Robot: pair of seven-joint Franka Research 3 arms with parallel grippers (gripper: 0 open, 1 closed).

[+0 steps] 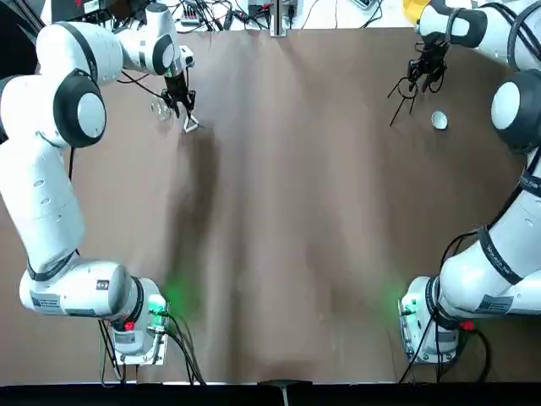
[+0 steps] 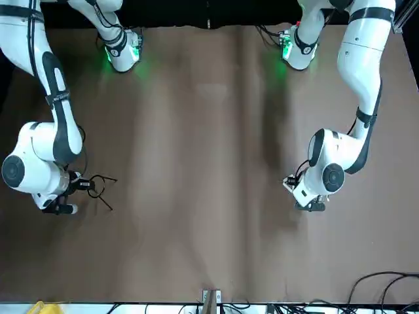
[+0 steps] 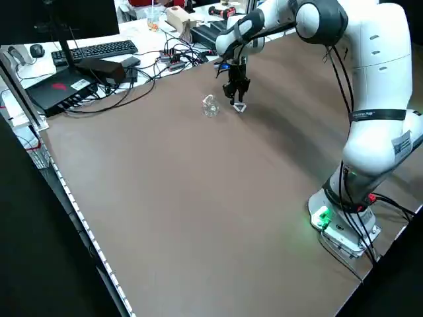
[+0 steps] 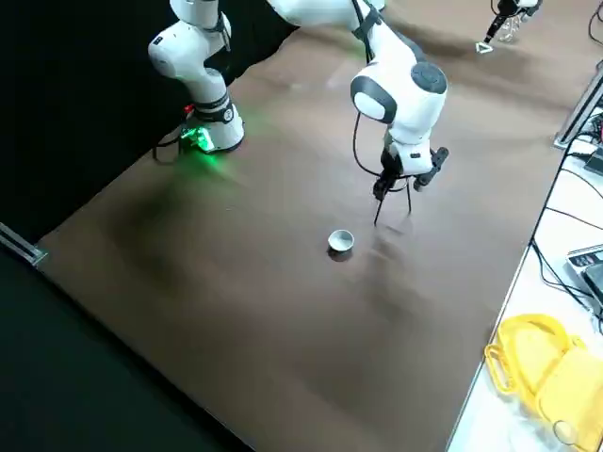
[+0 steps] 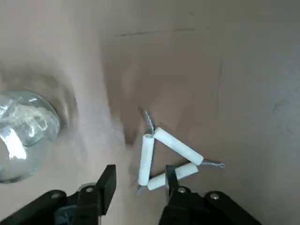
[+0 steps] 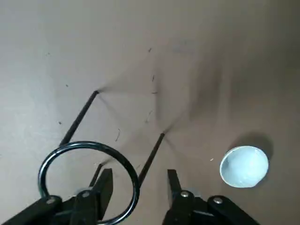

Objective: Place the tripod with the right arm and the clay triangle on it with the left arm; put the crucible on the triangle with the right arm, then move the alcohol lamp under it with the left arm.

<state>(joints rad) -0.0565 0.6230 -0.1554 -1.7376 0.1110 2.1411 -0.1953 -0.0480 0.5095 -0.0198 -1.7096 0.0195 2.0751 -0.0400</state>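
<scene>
The black wire tripod [image 1: 404, 93] [image 6: 89, 180] stands on its legs at the far right of the table. My right gripper [image 1: 425, 72] [image 6: 139, 183] is open just above it, and the ring's rim lies between the fingers. Beside it the small white crucible [image 1: 439, 120] [image 6: 244, 166] sits upright on the table. At the far left the clay triangle [image 1: 191, 125] [image 5: 164, 154] lies flat. My left gripper [image 1: 179, 101] [image 5: 139, 182] is open low over it, with one of its white rods between the fingers. The clear glass alcohol lamp [image 1: 159, 107] [image 5: 23, 136] stands close by.
Cables, a keyboard [image 3: 92, 51] and other gear line the bench beyond the far edge. A yellow object [image 4: 542, 367] lies off the table's far right corner. The brown table [image 1: 296, 220] stretches wide between the two arms.
</scene>
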